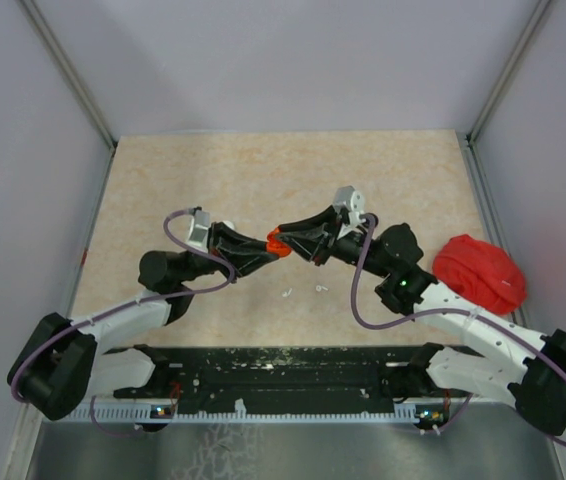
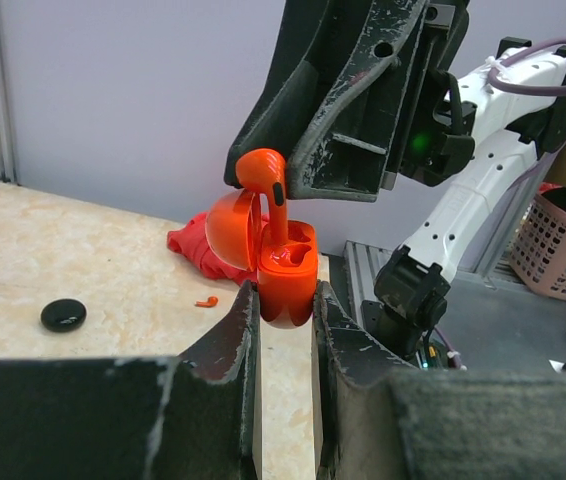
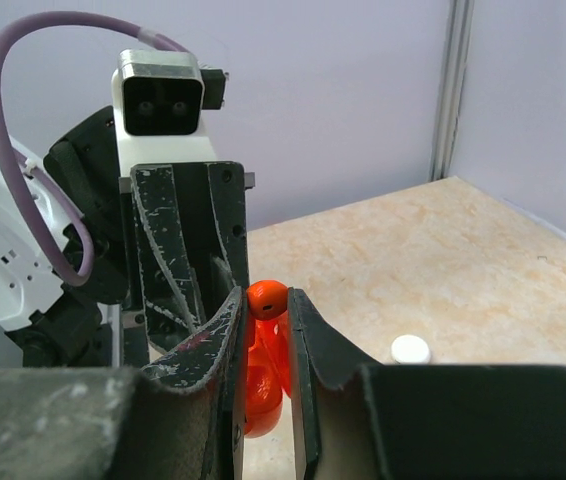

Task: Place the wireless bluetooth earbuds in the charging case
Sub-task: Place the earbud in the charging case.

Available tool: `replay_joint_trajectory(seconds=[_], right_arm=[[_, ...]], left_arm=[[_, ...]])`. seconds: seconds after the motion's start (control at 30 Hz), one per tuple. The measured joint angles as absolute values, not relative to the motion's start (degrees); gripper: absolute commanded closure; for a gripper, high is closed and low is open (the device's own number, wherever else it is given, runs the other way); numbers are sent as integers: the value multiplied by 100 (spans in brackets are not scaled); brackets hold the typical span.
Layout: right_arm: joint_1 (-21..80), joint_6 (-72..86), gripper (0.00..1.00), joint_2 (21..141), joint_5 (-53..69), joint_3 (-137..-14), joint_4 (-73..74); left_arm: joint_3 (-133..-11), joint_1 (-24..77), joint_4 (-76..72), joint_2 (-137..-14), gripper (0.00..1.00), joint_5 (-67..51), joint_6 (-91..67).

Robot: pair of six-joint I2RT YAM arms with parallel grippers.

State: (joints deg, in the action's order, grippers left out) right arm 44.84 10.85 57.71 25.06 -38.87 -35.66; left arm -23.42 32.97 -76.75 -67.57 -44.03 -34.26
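Left claw: gripped the orange charging case, lid open. Right claw: pinched one orange earbud, stem down, just over the case's well. Second orange earbud lay loose on the surface.

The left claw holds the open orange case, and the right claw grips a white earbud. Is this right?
No. The earbud in the right claw is orange, not white; the left wrist view shows it. The left claw does hold the open orange case.

left arm, right arm: showing white links, black joints | cables: running purple | fingers: showing scuffed black | light: glowing green
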Motion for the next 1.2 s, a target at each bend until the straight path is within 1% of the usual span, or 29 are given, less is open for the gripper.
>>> replay_joint_trajectory(seconds=[0.27, 0.87, 1.2], right_arm=[[4528, 1109, 84, 5741, 2322, -3822, -3686], [4641, 1052, 85, 5736, 2410, -3822, -3664], [4661, 1007, 85, 5616, 2187, -3715, -3640]], left_arm=[[-2342, 3341, -7719, -6761, 99, -4353, -3426], [-2342, 3376, -7583, -6740, 99, -4169, -3489], [-2342, 3376, -7644, -6740, 99, -4180, -3636]])
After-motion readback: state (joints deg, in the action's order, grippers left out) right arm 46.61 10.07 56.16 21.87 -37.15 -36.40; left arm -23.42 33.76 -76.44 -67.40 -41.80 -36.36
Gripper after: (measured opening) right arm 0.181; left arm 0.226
